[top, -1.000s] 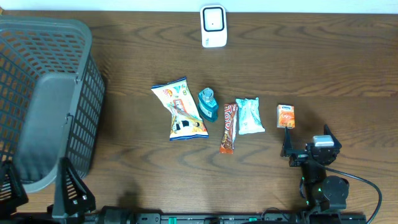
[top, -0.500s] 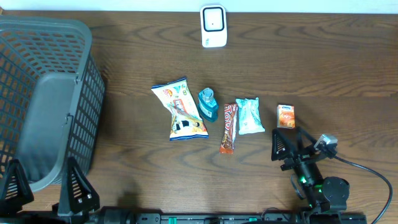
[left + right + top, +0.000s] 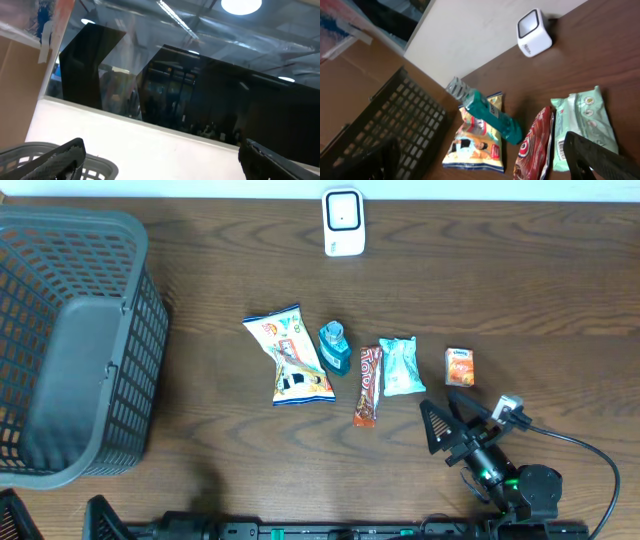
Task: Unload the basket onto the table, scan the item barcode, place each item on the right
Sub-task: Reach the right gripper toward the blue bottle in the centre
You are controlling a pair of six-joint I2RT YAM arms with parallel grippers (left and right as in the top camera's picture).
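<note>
Five items lie spaced in a row mid-surface (image 3: 560,300), so each can be picked singly: snack bag (image 3: 288,356), teal bottle (image 3: 333,347), chocolate bar (image 3: 368,385), tissue pack (image 3: 402,366), orange packet (image 3: 460,366). The scanner (image 3: 343,222) waits at 12 o'clock and the basket (image 3: 130,225) at 9. The right end effector (image 3: 452,420), fingers apart, hovers at 5 o'clock near the orange packet; its target is unclear. The left end effector (image 3: 160,150), spread wide, points upward, empty.

Prob. a mock shop checkout in a lab/warehouse-type hall. Wood-grain table (image 3: 560,290) w/ grey plastic shopping basket (image 3: 140,330) at frame left, small white scanner (image 3: 343,222) top centre, packaged snacks (image 3: 288,358) in a row mid-frame. Left wrist view: high industrial ceiling (image 3: 280,45) w/ round lamp (image 3: 241,5) & strip lights (image 3: 177,19), white partition wall (image 3: 150,145), cardboard (image 3: 20,85) at left edge.
</note>
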